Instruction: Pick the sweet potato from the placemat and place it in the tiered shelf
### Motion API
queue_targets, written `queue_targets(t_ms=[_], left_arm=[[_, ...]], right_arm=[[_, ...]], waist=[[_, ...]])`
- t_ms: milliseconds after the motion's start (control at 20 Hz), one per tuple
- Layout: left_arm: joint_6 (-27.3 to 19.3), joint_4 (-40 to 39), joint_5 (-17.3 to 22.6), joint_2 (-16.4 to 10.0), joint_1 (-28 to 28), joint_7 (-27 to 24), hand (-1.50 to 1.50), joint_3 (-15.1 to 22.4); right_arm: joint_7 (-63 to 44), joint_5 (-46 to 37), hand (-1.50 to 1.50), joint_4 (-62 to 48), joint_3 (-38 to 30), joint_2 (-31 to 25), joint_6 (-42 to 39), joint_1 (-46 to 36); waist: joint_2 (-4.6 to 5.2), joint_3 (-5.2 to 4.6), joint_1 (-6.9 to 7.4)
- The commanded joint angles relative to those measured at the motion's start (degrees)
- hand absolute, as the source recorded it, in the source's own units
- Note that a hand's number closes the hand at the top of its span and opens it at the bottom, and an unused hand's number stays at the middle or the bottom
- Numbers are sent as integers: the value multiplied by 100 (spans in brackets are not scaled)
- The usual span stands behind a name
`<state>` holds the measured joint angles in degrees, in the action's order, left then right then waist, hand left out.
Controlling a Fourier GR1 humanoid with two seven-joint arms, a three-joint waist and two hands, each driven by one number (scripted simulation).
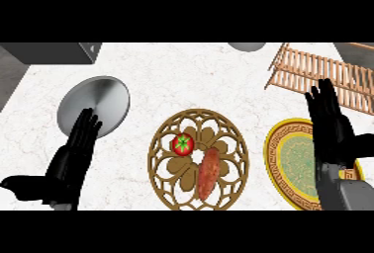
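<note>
**Sweet potato on the placemat, both hands open**

I see the sweet potato lying on the round brown placemat, just below a tomato. My left hand is open, fingers straight, at the lower left beside a grey plate. My right hand is open too, showing across a gold-rimmed plate. The wooden tiered shelf stands at the counter's far right.

Single head view looks steeply down on the counter, placemat centred low
</note>
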<state>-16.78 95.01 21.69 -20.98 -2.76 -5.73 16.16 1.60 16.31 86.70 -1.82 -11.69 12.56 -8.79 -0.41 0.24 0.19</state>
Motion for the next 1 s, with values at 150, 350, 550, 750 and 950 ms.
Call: queue_targets(t_ms=[150, 350, 550, 750, 950], left_arm=[[-118, -921, 63, -287, -219, 791, 0, -284], [14, -972, 314, -434, -422, 1237, 0, -316], [350, -1580, 489, -425, 362, 1717, 0, -421], [210, -1956, 265, -193, 728, 1811, 0, -394], [442, -1693, 317, -305, 362, 1674, 0, -458]], right_arm=[[28, -1214, 150, 1186, 175, -430, 855, 1123], [-760, -2383, 150, 254, 85, -988, 1524, 2347], [-485, -2521, -150, 1577, 877, 271, 2196, 3424], [-734, -2793, -150, 2767, 1408, -238, 1593, 4143], [-1442, -2941, -150, 3708, 1808, -732, 1027, 4475]], waist=[[-1, -47, -358], [113, -84, -497], [33, -33, -258], [38, -34, -172], [32, -36, -63]])
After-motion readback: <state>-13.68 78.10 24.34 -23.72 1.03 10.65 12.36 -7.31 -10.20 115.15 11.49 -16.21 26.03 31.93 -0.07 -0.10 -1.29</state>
